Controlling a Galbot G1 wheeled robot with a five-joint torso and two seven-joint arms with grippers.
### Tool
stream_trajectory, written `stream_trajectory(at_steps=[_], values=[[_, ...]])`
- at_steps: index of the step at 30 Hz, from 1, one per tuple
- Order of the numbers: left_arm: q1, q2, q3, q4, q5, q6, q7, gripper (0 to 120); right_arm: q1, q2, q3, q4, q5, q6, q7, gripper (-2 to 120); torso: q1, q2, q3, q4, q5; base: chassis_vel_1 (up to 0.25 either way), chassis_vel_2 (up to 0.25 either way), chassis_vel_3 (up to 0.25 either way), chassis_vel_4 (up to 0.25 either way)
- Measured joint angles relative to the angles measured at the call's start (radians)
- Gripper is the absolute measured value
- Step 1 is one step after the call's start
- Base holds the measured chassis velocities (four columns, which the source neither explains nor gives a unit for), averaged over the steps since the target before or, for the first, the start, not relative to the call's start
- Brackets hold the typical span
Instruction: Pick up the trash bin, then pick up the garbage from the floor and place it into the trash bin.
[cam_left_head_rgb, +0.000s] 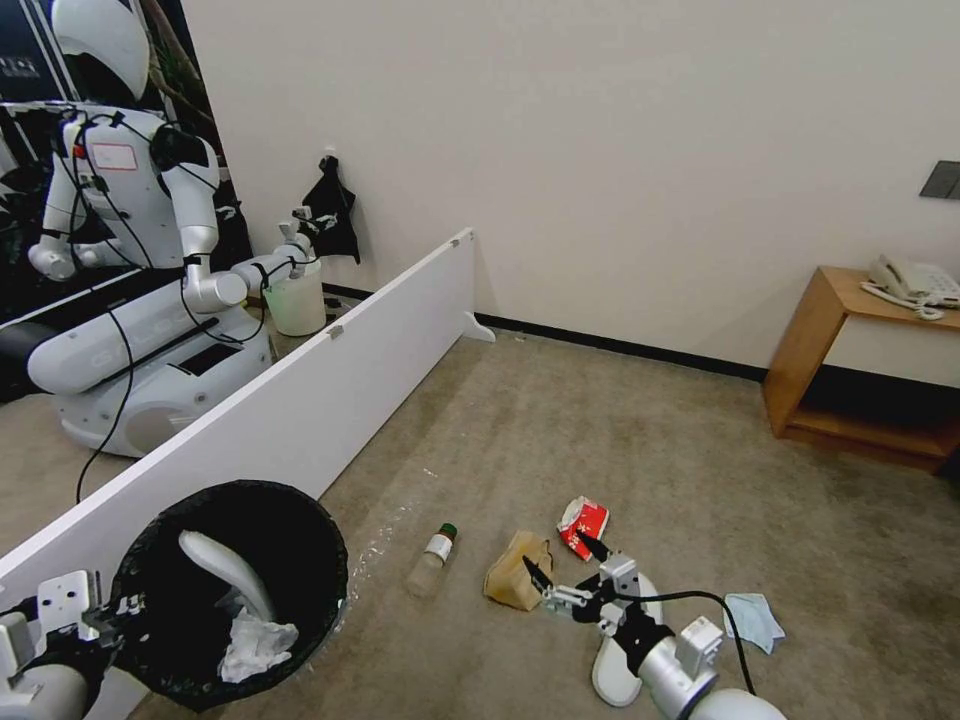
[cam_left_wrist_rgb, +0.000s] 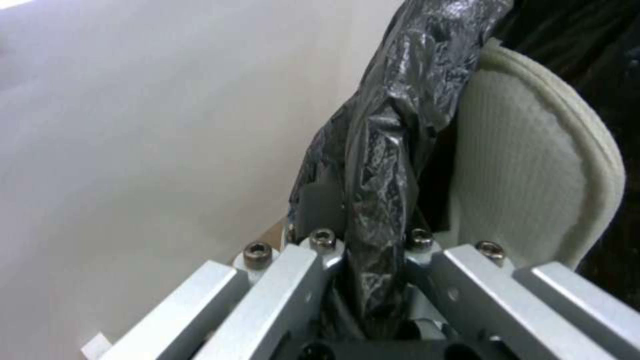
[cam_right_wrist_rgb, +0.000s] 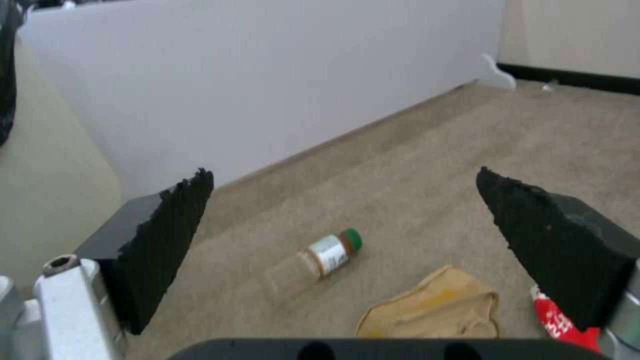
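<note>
A long white partition board (cam_left_head_rgb: 300, 400) stands on edge across the beige carpet (cam_left_head_rgb: 700, 480), running from the near left corner of the floor toward the far wall. Against its near end hangs the round white plastic trash bin lined with a crinkly black bag (cam_left_head_rgb: 230, 590), raised off the carpet. The left gripper (cam_left_head_rgb: 110, 612) holds it by the rim on the bin's left side; in the left wrist view its fingers (cam_left_wrist_rgb: 320, 260) are clamped tight on the folded black liner. Inside the bin lie a white slipper (cam_left_head_rgb: 228, 572) and a crumpled white tissue (cam_left_head_rgb: 255, 645).

The second white slipper (cam_left_head_rgb: 612, 668) lies on the carpet near the front edge of the floor, partly under the right arm. The right gripper (cam_left_head_rgb: 565, 575) hovers well above the litter with its black fingers (cam_right_wrist_rgb: 167, 235) spread wide and empty. Below it lies the crumpled brown paper bag (cam_left_head_rgb: 518, 585), and just beyond that the red snack packet (cam_left_head_rgb: 583, 525). A pale-blue mask (cam_left_head_rgb: 755, 618) lies right of the slipper. The small clear bottle with a green cap (cam_left_head_rgb: 433, 560) lies on its side between the bin and the paper bag, apart from both.
</note>
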Motion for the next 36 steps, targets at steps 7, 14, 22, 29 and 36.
stream_trajectory(at_steps=[7,14,22,29,36], values=[[0.004,-0.012,0.004,-0.001,0.000,0.000,0.002,3,-0.006,0.005,-0.006,-0.023,-0.016,0.001,-0.023,100,0.000,0.000,0.000,0.0000,0.0000,0.000,0.000,0.000,0.000],[0.005,-0.008,0.002,-0.009,-0.003,0.001,0.004,3,-0.012,0.011,-0.001,-0.021,-0.017,0.002,-0.024,100,0.000,0.000,0.000,-0.0001,0.0000,0.000,0.000,0.000,0.000],[0.009,-0.006,0.001,-0.013,-0.006,0.002,0.004,3,-0.015,0.018,0.002,-0.019,-0.018,0.000,-0.031,100,0.000,0.000,0.000,-0.0001,0.0000,0.000,0.000,0.000,0.000],[0.008,-0.005,0.001,-0.013,-0.008,0.003,0.005,3,-0.017,0.017,0.010,-0.016,-0.017,-0.001,-0.038,100,0.000,0.000,0.000,-0.0001,0.0000,0.000,0.000,0.000,0.000],[0.003,-0.002,0.003,-0.011,-0.009,0.003,0.005,3,-0.013,0.016,0.012,-0.016,-0.013,-0.002,-0.038,100,0.000,0.000,0.000,0.0000,0.0000,-0.034,0.054,0.044,-0.045]])
